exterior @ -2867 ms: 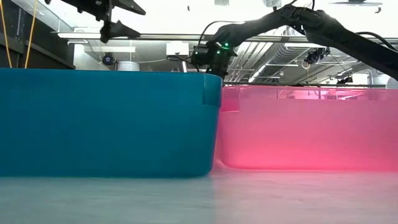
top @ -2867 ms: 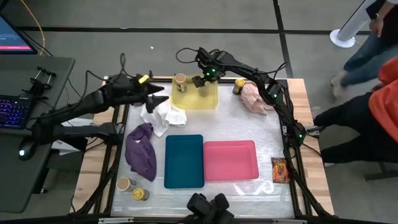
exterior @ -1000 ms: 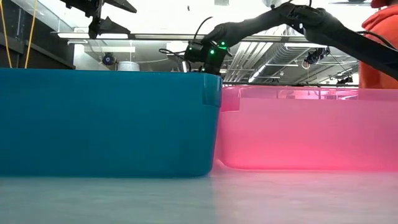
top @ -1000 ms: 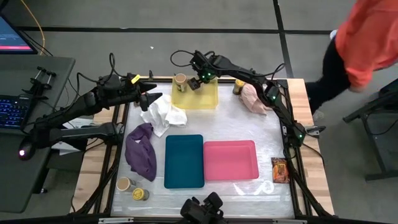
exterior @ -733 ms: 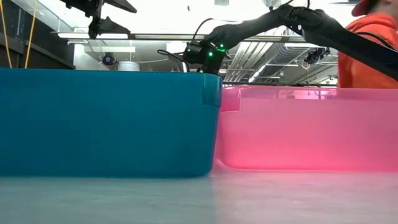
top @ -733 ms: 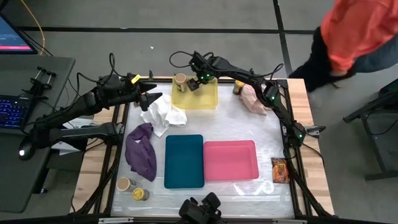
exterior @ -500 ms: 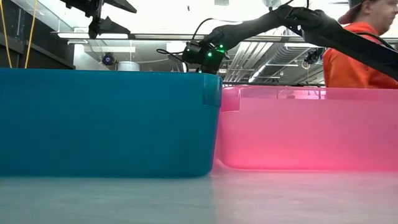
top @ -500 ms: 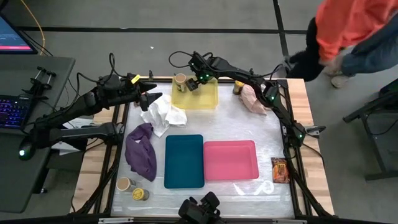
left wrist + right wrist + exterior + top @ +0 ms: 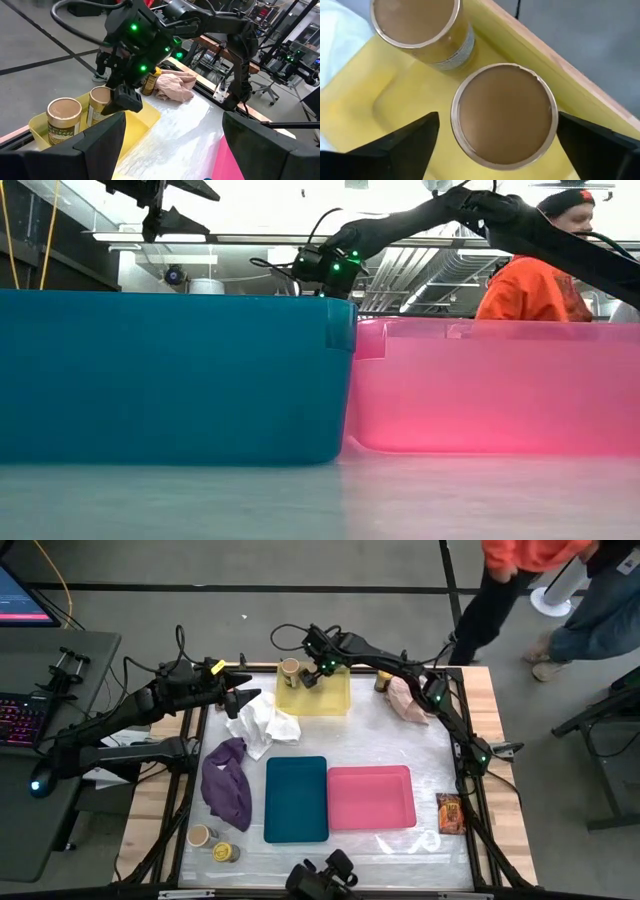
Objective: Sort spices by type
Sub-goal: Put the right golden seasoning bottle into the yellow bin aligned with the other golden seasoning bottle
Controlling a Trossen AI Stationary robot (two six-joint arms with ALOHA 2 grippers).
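Two tan-lidded jars stand upright, side by side, in the far left corner of the yellow tray (image 9: 328, 700). My right gripper (image 9: 311, 677) hangs open over the right-hand jar (image 9: 502, 112), pointing steeply down, one finger on either side of its lid. The left finger stands clearly apart from it. The other jar (image 9: 415, 20) is just beside it. My left gripper (image 9: 264, 697) waits open in the air above the white cloth (image 9: 268, 726). A tan-lidded jar (image 9: 199, 836) and a yellow-lidded jar (image 9: 227, 853) stand at the near left. Another jar (image 9: 383, 679) stands beside the pink cloth (image 9: 410, 700).
A teal tray (image 9: 296, 798) and a pink tray (image 9: 370, 796) lie side by side mid-table. A purple cloth (image 9: 227, 782) lies to their left. An orange-red packet (image 9: 450, 812) lies on the white tabletop near its right edge. A person in orange stands beyond the far right corner.
My right gripper has stayed over the jar in the yellow tray's far left corner. My left arm has kept still. The person in orange has moved about beyond the table's far right corner.
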